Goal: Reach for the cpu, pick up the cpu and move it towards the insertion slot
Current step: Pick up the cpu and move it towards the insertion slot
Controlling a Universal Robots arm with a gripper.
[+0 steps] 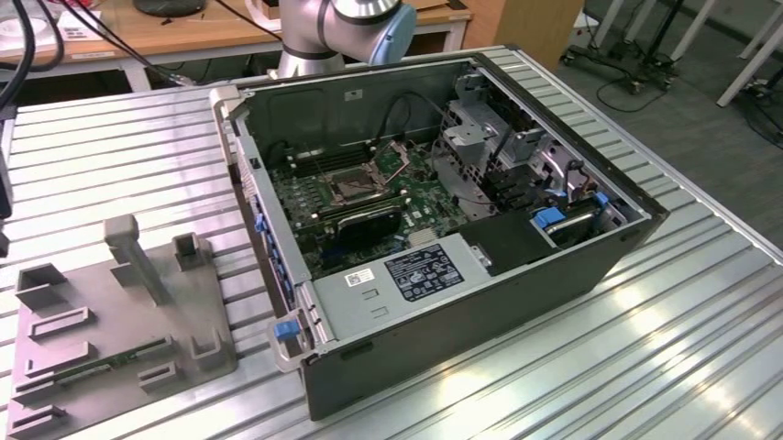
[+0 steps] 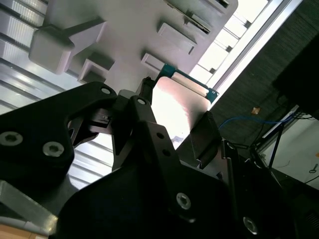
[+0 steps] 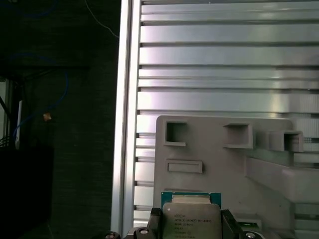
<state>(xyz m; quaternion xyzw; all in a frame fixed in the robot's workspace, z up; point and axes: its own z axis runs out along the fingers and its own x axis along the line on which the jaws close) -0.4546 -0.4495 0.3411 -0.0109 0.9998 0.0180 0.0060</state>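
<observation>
The cpu (image 3: 192, 218) is a flat square chip with a silvery face and a green rim. It sits between the two black fingers (image 3: 155, 225) of my gripper (image 3: 192, 226), which is shut on it. In the second wrist view the cpu (image 2: 179, 102) shines between the same fingers (image 2: 204, 137), held well above the grey fixture plate (image 2: 129, 30). The insertion slot (image 1: 347, 190) is a square socket with a dark centre on the green board inside the open computer case (image 1: 490, 302).
The grey fixture plate (image 1: 123, 321) with raised blocks lies on the ribbed metal table (image 1: 636, 367), at the exterior view's left of the case. A table edge (image 3: 124, 124) with dark floor beyond runs close to the fixture. The arm's base (image 1: 330, 37) stands behind the case.
</observation>
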